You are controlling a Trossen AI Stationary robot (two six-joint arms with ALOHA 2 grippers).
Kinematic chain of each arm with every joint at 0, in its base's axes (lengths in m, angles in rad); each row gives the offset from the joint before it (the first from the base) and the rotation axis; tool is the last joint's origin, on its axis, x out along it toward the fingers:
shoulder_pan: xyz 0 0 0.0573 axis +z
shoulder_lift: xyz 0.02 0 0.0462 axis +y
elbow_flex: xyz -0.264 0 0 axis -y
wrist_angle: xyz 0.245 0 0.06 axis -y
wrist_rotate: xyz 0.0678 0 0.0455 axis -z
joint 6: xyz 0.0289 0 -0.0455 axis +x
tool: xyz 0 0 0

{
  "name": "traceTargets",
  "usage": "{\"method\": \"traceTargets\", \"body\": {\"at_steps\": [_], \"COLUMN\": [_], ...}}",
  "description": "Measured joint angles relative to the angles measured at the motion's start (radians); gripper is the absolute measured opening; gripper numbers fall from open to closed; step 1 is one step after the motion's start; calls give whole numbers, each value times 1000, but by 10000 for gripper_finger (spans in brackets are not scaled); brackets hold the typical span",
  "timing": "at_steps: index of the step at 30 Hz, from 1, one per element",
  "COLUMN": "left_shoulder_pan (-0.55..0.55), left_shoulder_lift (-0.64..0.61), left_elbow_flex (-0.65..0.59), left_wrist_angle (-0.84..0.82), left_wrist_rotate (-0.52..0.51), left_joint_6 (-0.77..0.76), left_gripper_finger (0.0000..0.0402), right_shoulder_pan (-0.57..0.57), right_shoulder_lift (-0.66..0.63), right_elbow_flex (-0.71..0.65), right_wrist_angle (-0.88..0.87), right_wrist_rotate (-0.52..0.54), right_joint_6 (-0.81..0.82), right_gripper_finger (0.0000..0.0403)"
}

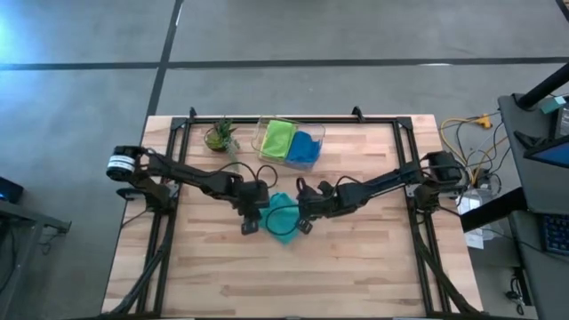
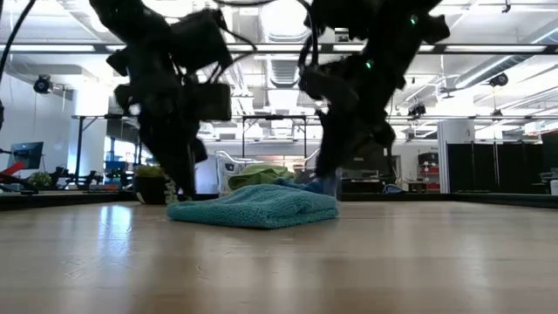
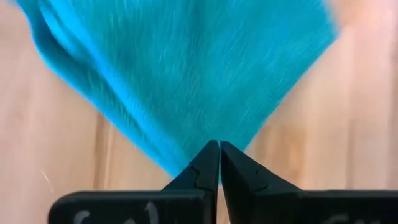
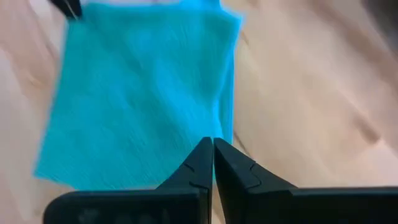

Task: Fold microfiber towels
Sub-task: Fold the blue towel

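Moving just above the teal towel (image 1: 283, 216) mid-table — my left gripper (image 3: 219, 163) and right gripper (image 4: 211, 159) are each shut but empty, I judge, so I can't yet lift and fold it evenly. Bin (image 1: 313, 133) holds folded ones.

Wooden table (image 1: 356, 258) with teal towel (image 1: 283, 216), clear bin (image 1: 263, 135), potted plant (image 1: 220, 135)
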Motion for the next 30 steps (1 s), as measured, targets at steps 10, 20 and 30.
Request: {"method": "traceTargets", "body": {"at_steps": [10,20,30], "left_shoulder_pan": [21,96,123], "left_shoulder_lift": [-52,126,234], "left_elbow_flex": [2,5,5], "left_wrist_angle": [191,494,513], "left_wrist_rotate": [-19,-17,-2], "left_joint_6": [-17,-136,-138], "left_gripper_finger": [0,0,0], "right_shoulder_pan": [-33,86,92], "right_shoulder_lift": [18,39,160], "right_elbow_flex": [21,5,7], "right_wrist_angle": [183,298,381], "right_wrist_rotate": [-83,-2,-50], "right_joint_6": [-25,110,190], "right_gripper_finger": [9,9,9]}}
